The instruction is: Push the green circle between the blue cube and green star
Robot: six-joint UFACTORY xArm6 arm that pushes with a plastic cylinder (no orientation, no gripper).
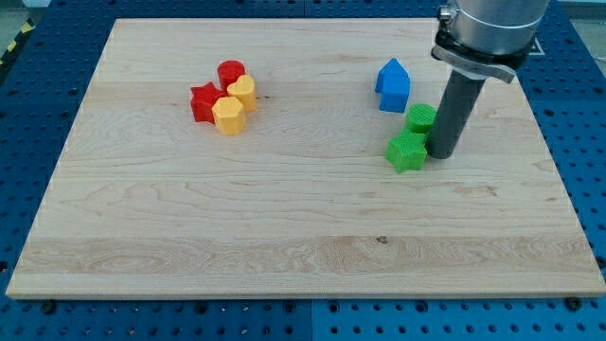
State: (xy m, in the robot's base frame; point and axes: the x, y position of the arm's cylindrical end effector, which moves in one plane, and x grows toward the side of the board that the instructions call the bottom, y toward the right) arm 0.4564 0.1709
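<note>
On the wooden bench (pixel 284 237), the view's left holds a tight cluster of a red star (pixel 203 101), a red cylinder (pixel 231 73), a yellow heart (pixel 243 91) and a yellow hexagonal block (pixel 228 116), with wide bare wood all around them and across the whole lower half. Toward the view's right the blue cube (pixel 393 84) stands just above the green circle (pixel 420 117), which sits between it and the green star (pixel 407 152), touching or nearly touching the star. There is no claw to open or close, only the dark rod, and my tip (pixel 441 153) rests just right of the star and against the circle's right side, hiding part of the circle, while the rod's mount is cut off by the view's top and some open board remains to the right edge.
</note>
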